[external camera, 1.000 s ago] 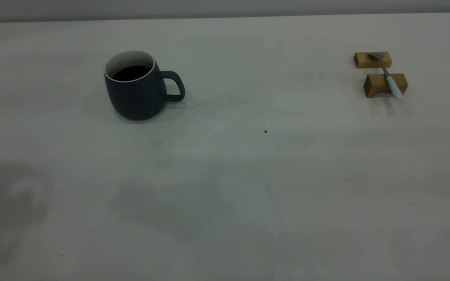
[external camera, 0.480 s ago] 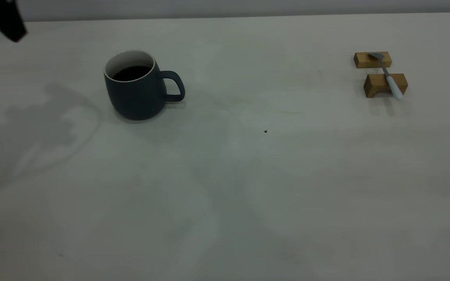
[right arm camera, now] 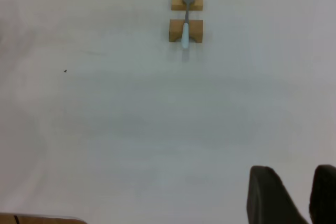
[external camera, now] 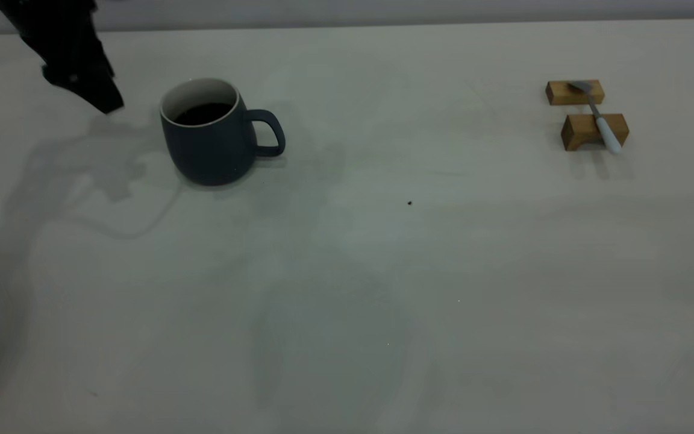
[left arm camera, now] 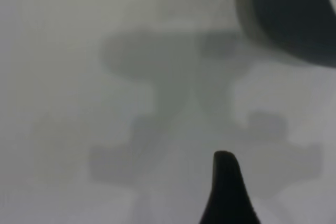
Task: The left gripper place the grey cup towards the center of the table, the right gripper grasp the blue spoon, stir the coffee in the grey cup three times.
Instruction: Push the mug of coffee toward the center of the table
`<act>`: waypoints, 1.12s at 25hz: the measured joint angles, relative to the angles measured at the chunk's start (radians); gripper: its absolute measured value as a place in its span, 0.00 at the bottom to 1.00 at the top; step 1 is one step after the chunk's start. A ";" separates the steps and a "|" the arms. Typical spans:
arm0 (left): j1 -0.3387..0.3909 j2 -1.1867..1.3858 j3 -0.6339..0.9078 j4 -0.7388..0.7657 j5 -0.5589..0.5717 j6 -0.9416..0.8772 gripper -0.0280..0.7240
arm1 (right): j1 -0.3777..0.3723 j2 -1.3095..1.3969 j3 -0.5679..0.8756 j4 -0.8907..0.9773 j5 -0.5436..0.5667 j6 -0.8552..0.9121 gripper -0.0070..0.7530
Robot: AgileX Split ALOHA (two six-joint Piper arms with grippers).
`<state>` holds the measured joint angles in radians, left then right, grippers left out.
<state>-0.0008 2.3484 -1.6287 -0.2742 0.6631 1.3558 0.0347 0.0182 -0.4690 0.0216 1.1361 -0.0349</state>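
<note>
The grey cup stands upright on the table, its handle turned away from the left gripper. The white inside holds the coffee — a flat dark surface well below the rim. The left gripper hangs just beside the cup, on the side opposite the handle, apart from it and holding nothing; how far its fingers are parted cannot be told, since only one dark fingertip shows in its wrist view.

The blue spoon lies across two wooden blocks, bowl on the farther block, pale handle over the nearer one — well apart from the right gripper, whose fingers are parted by a narrow gap and hold nothing.
</note>
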 joint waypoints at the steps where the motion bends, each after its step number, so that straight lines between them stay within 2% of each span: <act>1: -0.004 0.014 -0.005 -0.020 0.000 0.053 0.82 | 0.000 0.000 0.000 0.000 0.000 0.000 0.32; 5: -0.036 0.064 -0.015 -0.101 -0.011 0.221 0.82 | 0.000 0.000 0.000 0.000 0.000 0.000 0.32; 8: -0.069 0.089 -0.018 -0.118 -0.038 0.273 0.82 | 0.000 0.000 0.000 0.000 0.000 0.000 0.32; 14: -0.149 0.132 -0.057 -0.129 -0.065 0.279 0.82 | 0.000 0.000 0.000 0.000 0.000 0.000 0.32; 20: -0.246 0.141 -0.073 -0.207 -0.126 0.276 0.82 | 0.000 0.000 0.000 0.000 0.000 0.000 0.32; 28: -0.340 0.151 -0.074 -0.263 -0.195 0.260 0.82 | 0.000 0.000 0.000 0.000 0.000 0.000 0.32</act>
<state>-0.3412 2.4992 -1.7030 -0.5372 0.4679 1.6153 0.0347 0.0182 -0.4690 0.0216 1.1361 -0.0349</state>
